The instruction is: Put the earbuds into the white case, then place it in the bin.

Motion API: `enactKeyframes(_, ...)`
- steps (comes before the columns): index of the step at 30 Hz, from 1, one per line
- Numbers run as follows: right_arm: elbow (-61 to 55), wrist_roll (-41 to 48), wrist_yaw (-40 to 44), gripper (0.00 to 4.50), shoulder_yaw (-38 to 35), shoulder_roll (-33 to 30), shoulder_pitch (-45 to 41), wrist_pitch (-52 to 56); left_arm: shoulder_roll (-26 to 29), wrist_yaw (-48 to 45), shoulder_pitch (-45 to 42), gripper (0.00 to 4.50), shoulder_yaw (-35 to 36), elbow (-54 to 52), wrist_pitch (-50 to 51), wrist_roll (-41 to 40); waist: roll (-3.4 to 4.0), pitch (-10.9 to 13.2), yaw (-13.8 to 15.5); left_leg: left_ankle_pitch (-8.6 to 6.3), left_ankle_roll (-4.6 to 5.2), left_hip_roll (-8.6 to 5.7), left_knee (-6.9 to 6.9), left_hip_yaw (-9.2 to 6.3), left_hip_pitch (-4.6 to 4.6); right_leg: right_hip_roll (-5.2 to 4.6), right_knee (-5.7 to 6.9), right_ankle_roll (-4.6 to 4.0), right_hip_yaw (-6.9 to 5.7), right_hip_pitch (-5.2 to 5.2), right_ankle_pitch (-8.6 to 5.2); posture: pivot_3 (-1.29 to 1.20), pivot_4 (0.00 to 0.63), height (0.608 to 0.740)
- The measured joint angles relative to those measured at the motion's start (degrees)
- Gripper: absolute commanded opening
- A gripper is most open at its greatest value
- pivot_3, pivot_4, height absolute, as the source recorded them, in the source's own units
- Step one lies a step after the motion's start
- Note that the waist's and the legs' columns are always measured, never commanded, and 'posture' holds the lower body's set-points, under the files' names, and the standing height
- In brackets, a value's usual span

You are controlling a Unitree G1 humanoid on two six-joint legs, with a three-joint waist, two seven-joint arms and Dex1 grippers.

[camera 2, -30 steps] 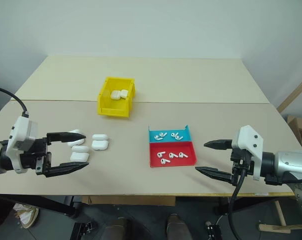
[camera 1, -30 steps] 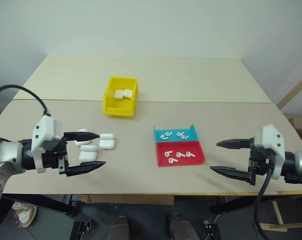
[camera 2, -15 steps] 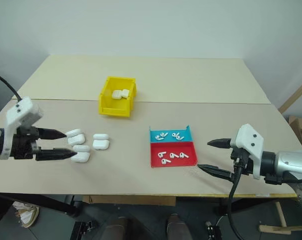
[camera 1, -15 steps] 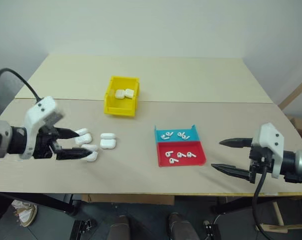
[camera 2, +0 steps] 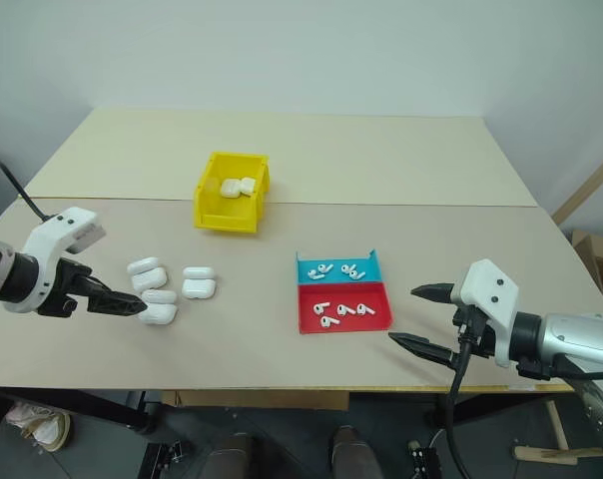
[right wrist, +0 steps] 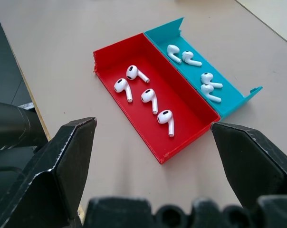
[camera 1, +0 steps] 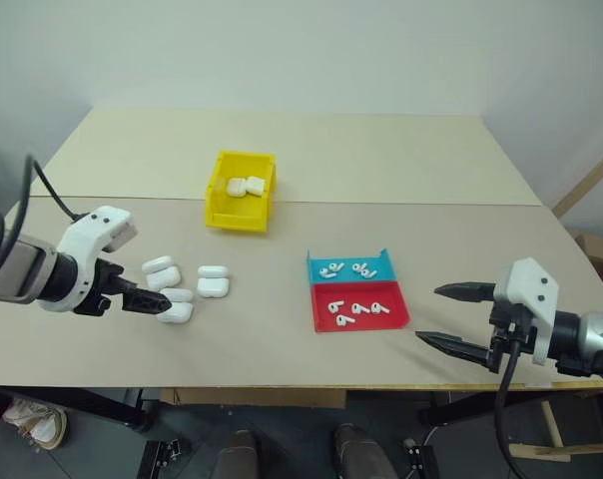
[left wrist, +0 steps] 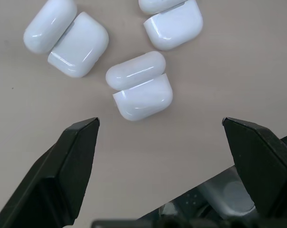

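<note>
Three white cases lie with lids open on the table's left side; the nearest case (left wrist: 139,92) sits just ahead of my left gripper (left wrist: 160,122), which points down at it, open and empty. From the head my left gripper (camera 1: 150,302) is beside that case (camera 1: 177,304). Several earbuds (right wrist: 149,95) lie in a red tray (right wrist: 193,113) and a blue tray (right wrist: 165,27). My right gripper (camera 1: 427,314) hovers open and empty to the right of the trays. The yellow bin (camera 1: 236,220) stands further back with two cases inside.
The red tray (camera 1: 395,318) and blue tray (camera 1: 382,260) sit side by side at mid-table. A seam crosses the table beneath the bin. The table's front edge runs just below both grippers. Bare tabletop lies between the cases and the trays.
My left gripper has rolled and tipped from level to pointing down, closing in on the nearest case. My right gripper has stayed almost where it was.
</note>
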Motion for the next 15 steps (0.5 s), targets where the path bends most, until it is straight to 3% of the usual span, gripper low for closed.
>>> enactKeyframes(3, 0.07, 0.05, 0.16, 4.47, 0.08, -0.07, -0.48, 0.00, -0.30, 9.26, -4.23, 4.50, -5.98, 5.24, 0.01, -10.37, 0.00, 0.00, 0.15, 0.00, 0.00, -0.02, 0.00, -0.03, 0.04, -0.01, 0.05, -0.01, -0.01, 0.03, 0.00, 0.00, 0.150, 0.740)
enactKeyframes(8, 0.72, 0.09, 1.16, 4.47, 0.21, -1.31, -2.36, 0.46, -1.22, 32.58, -6.01, 4.50, -16.41, 13.13, -4.81, -28.81, 0.00, 0.00, 0.10, 0.00, 0.00, -0.05, 0.03, -0.05, 0.00, -0.07, 0.07, -0.24, 0.01, -0.01, 0.16, 0.00, 0.150, 0.740)
enactKeyframes(11, 1.33, 0.13, 1.85, 4.47, 0.21, -1.65, -3.39, 0.66, -2.45, 40.54, -6.01, 4.50, -18.32, 14.33, -7.73, -32.63, 0.00, 0.00, 0.31, 0.00, 0.00, -0.14, 0.03, -0.07, 0.00, -0.11, 0.07, -0.26, -0.02, 0.00, 0.17, 0.00, 0.150, 0.740)
enactKeyframes(15, 1.58, 0.20, 2.69, 4.47, 0.19, -2.25, -3.44, 1.01, -5.53, 43.78, -6.02, 4.50, -18.32, 15.94, -8.99, -33.20, 0.00, 0.00, 0.70, 0.01, -0.01, -0.26, 0.03, -0.07, 0.02, -0.20, 0.07, -0.25, -0.02, 0.05, 0.17, 0.00, 0.150, 0.740)
